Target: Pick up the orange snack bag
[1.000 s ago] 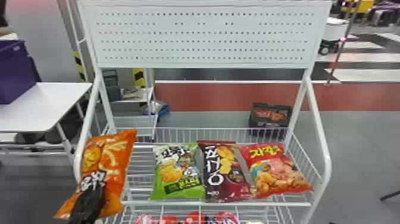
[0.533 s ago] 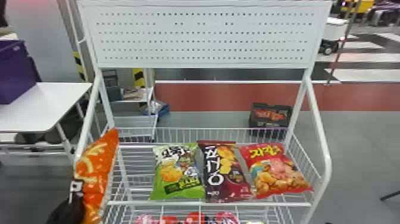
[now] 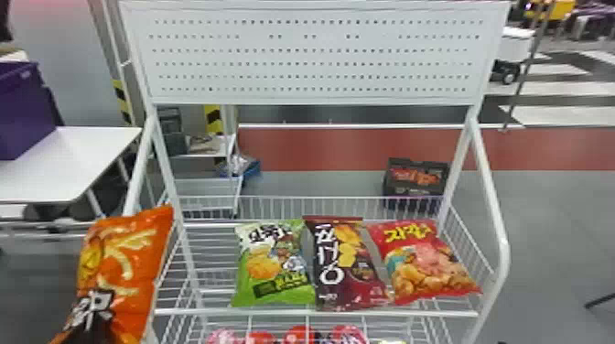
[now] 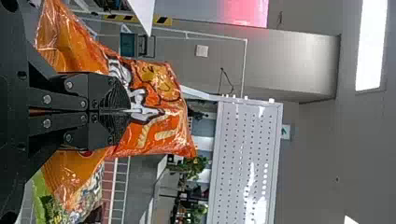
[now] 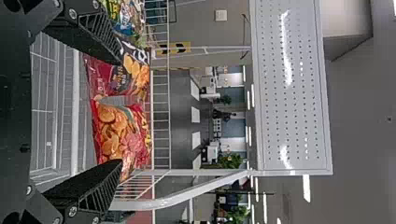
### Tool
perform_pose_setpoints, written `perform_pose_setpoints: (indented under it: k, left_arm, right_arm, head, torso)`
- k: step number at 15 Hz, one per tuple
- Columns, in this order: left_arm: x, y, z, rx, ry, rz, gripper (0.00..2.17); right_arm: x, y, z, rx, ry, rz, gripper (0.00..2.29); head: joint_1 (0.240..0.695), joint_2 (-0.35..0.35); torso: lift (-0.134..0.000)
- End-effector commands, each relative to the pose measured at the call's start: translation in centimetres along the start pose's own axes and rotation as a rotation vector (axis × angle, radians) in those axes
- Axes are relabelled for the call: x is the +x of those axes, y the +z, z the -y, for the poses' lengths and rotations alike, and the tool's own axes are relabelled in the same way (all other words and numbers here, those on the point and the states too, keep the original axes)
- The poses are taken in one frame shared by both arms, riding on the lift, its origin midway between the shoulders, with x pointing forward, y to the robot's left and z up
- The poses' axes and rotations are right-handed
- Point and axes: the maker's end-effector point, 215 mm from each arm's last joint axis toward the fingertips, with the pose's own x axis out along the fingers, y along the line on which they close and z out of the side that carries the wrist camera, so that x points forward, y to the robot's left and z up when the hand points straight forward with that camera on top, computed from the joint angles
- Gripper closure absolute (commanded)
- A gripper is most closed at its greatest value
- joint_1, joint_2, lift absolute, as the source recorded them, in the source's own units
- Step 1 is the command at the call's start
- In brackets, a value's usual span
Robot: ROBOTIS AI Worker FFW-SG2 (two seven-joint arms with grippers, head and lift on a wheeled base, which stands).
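Clearly, orange snack bag (image 3: 123,270): slanting upright, left of rack (image 3: 274,313)
left gripper (image 4: 129,111): clenching it
right gripper (image 5: 121,112): facing rack, fingers apart

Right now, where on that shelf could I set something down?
The bare stretch of the wire shelf lies between its left side and the green bag. It is crowded from there rightward: dark red bag, then red bag. The left tool holds the orange bag nearby.
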Motion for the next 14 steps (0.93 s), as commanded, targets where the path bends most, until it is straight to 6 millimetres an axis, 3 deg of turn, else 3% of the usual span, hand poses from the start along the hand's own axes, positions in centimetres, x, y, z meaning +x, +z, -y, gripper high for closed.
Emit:
perform_pose_setpoints:
  k: [1,14]
  left_arm:
    - [-0.30,0.16,-0.19,0.004,0.004,0.011,1.33]
    - [-0.22,0.20,-0.76,0.014,0.010,0.017,1.33]
  right_arm:
    - [0.06,0.00,-0.08,0.000,0.003,0.001,0.15]
    - [0.02,0.35,-0.14,-0.001,0.006,0.006,0.15]
  head:
    - [0.499,0.000]
    - [0.499,0.000]
  torso:
    - [0.000]
    - [0.000]
